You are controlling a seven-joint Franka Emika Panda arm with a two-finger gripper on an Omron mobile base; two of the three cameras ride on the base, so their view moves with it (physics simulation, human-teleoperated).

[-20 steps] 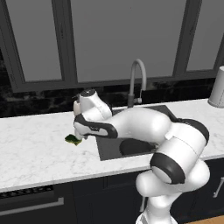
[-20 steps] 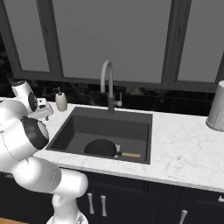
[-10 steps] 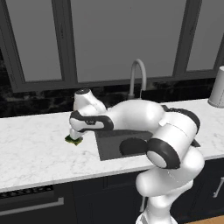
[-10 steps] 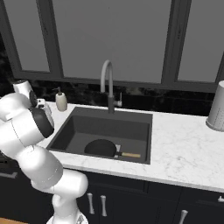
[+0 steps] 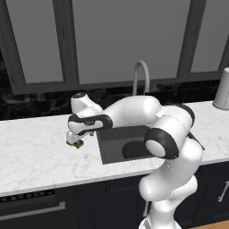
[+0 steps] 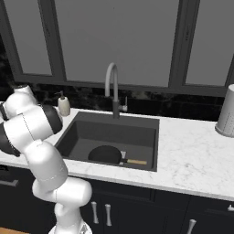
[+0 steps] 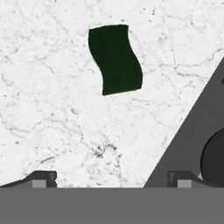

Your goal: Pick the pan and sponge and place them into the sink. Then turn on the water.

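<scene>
Wavy-edged dark green sponge [image 7: 115,59] on veined white marble counter [image 7: 52,122]

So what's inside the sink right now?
The pan lies flat on the bottom of the sink, handle toward the right. The sponge is not in there; it sits on the counter beside it. The arm covers part of the basin in the left base view.

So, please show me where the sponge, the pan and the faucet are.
sponge [image 7: 115,60], hand view, middle of its dark green top
pan [image 6: 104,154], right base view, its black inside
faucet [image 6: 111,78], right base view, its curved neck
</scene>
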